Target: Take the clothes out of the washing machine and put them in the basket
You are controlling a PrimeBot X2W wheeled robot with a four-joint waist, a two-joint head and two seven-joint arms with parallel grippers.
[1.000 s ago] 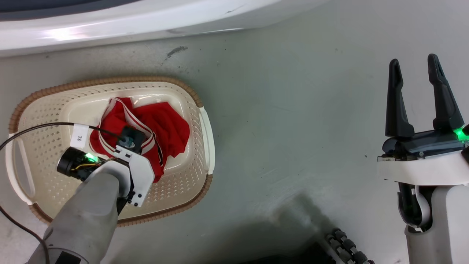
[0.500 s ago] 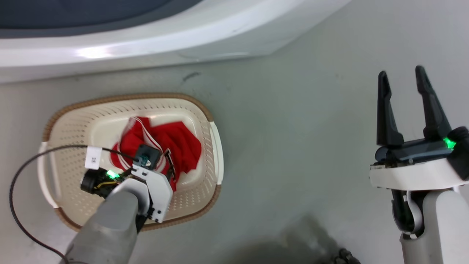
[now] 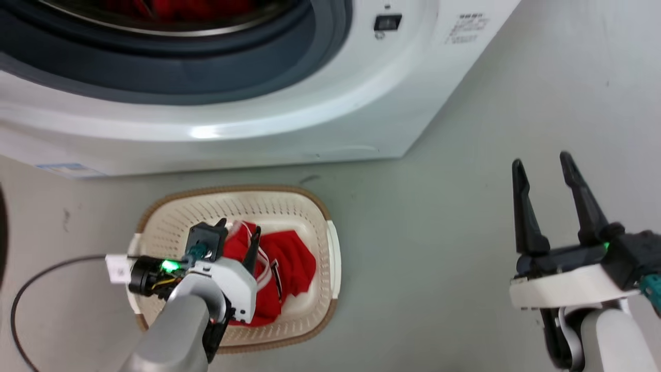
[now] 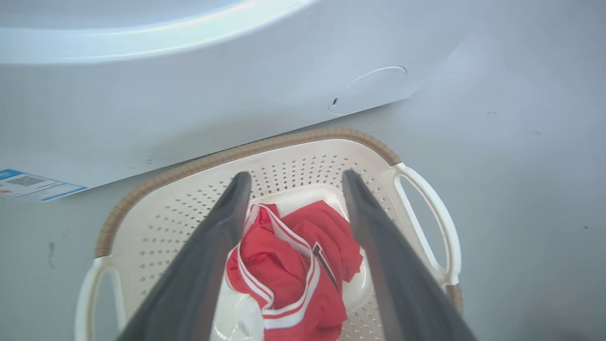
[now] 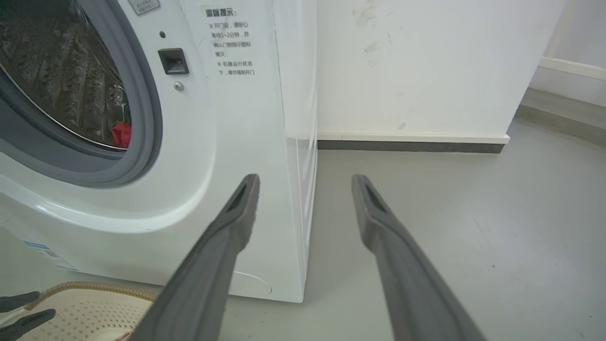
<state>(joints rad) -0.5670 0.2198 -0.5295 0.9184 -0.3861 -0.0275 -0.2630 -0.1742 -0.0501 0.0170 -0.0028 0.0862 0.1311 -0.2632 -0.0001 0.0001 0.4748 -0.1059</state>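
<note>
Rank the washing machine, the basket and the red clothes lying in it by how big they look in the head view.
1. washing machine: by far the largest, even though the picture's edges cut it off.
2. basket: mid-sized.
3. clothes: smallest, lying inside the basket with its wall showing around them.

Up tips the head camera, and the washing machine point(image 3: 320, 113) front rolls into the picture, porthole and all, with red fabric point(image 3: 175, 8) showing in the drum. The left gripper point(image 3: 238, 233) has lifted off the clothes point(image 3: 292, 261) in the basket point(image 3: 232, 190). Its fingers, buried before, are now bare and spread with nothing between them. The heap looks slightly flatter, though that may be the new angle.
</note>
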